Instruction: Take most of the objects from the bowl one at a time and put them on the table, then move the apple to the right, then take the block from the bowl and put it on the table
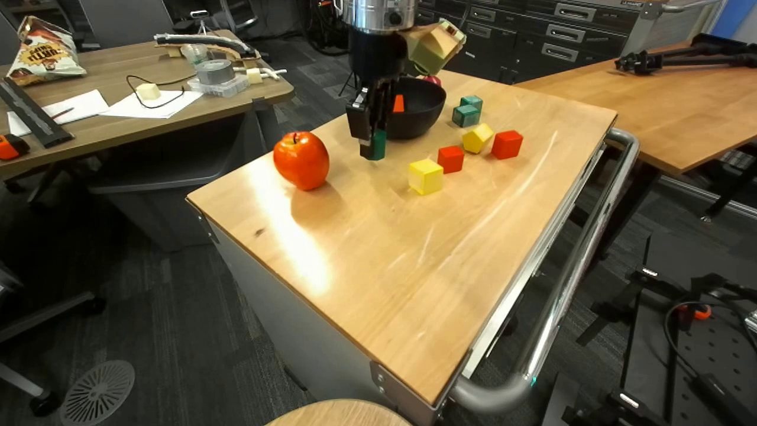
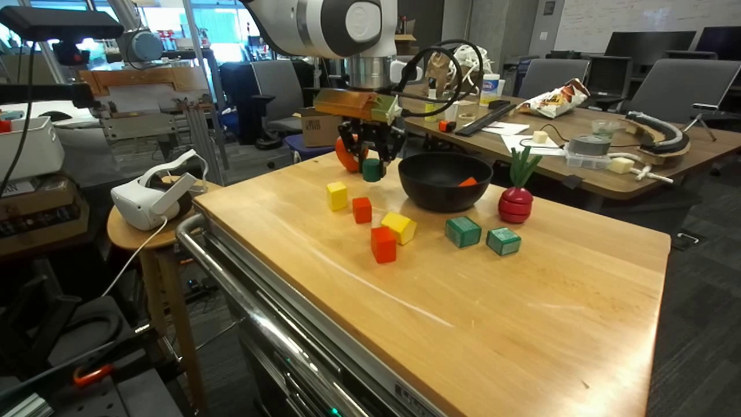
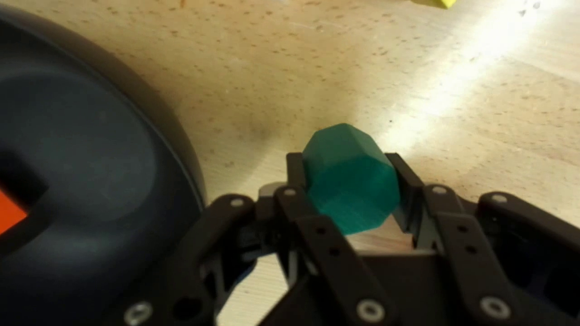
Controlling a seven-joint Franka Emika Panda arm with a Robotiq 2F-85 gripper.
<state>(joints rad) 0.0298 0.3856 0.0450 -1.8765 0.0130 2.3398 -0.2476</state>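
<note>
My gripper [image 3: 348, 179] is shut on a green block [image 3: 351, 194], its fingers pressing on two opposite sides. In both exterior views this green block [image 2: 371, 170] hangs low over the table [image 1: 378, 248], beside the black bowl [image 2: 443, 194]. Inside the bowl lies a red-orange block [image 2: 468, 182], also at the left edge of the wrist view. The apple [image 1: 301, 161] stands on the table near the gripper, partly covered by it in an exterior view. On the tabletop are yellow blocks [image 1: 425, 177], red blocks [image 1: 507, 145] and green blocks [image 2: 463, 231].
A toy radish [image 2: 515, 204] with green leaves stands beside the bowl. The metal rail [image 2: 260, 315] runs along a table edge. A cluttered wooden desk [image 1: 260, 97] is nearby, and a stool [image 2: 168, 226] holds a white headset.
</note>
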